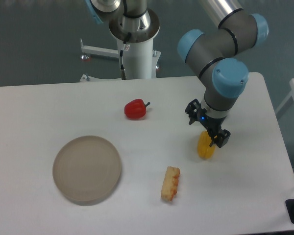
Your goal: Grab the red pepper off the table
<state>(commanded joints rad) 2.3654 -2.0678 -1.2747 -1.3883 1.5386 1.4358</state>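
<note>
Left of the gripper (209, 138) (jaw state unclear, over a yellow item (205, 148)) lies the red pepper (135, 109).

The gripper (209, 133) hides the top of a yellow object (205, 149); whether its jaws touch it is unclear.

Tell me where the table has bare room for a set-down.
Bare table left of the red pepper, above the plate; also the near-right corner. Crowded around the gripper over the yellow pepper, near the pastry piece.
</note>
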